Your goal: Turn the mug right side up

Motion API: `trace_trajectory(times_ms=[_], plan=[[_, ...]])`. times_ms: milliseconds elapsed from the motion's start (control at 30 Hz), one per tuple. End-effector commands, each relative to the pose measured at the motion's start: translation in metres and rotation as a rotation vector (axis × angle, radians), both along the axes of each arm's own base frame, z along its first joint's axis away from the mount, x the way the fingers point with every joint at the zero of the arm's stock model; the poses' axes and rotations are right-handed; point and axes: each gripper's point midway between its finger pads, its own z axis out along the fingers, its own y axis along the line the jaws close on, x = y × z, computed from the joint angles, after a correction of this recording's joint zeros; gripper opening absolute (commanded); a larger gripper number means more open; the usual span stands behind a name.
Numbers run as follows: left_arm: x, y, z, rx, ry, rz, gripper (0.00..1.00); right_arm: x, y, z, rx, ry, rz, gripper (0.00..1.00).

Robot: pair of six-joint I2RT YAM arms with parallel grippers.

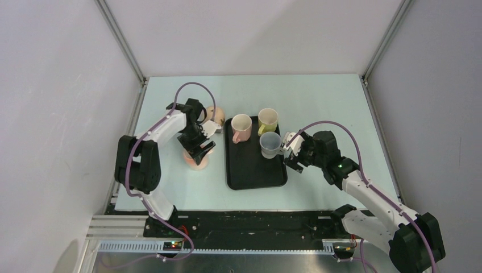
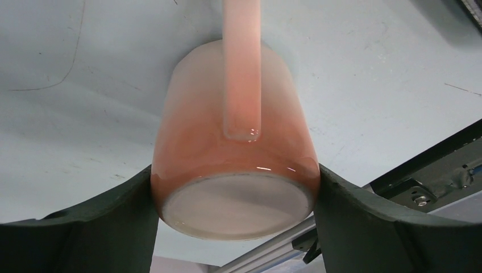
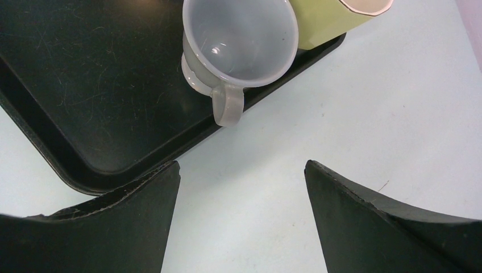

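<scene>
left gripper (image 2: 235, 190) clasps the orange mug (image 2: 190, 142) between its fingers.

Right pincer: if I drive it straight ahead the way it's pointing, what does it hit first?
Likely the grey mug, its handle sticking out over the black tray rim toward the right pincer; if it runs low, that rim first.
</scene>
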Motion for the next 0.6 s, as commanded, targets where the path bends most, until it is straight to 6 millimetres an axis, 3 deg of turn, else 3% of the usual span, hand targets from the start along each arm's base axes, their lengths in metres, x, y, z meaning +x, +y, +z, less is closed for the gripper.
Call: trace_trajectory(times_ms=[0, 233, 400, 567], plan=[[0.008, -0.013, 0.036, -0.104, -0.126, -0.02, 0.0, 0.004, 0.003, 0.012, 0.024, -0.043, 0.009, 0.86], [0.007, -0.029, 0.082, -0.222, -0.245, -0.049, 0.0, 0.004, 0.006, 0.026, -0.013, -0.137, 0.045, 0.87], [-0.005, -0.045, 0.11, -0.33, -0.23, -0.09, 0.0, -0.007, 0.02, 0.046, -0.104, -0.299, 0.181, 0.89], [-0.023, -0.078, 0.137, -0.53, -0.163, -0.139, 0.0, -0.012, 0.03, 0.071, -0.255, -0.528, 0.328, 0.92]])
